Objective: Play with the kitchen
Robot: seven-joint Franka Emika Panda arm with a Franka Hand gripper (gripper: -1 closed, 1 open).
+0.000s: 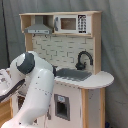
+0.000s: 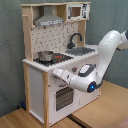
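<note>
Pale-wood kitchen (image 2: 47, 75) stands upright on a wooden tabletop. The hand (image 2: 56, 74) is reached against its front below the counter (image 2: 37, 64); its opening cannot be told. Little progress is judged.

This looks like a lab or test room, not a home. A toy kitchen (image 2: 55, 60) stands alone on a wooden tabletop (image 2: 100, 107) against plain grey curtains (image 1: 112, 45), and a white robot arm (image 2: 100, 60) fills the near space in both exterior views.
</note>
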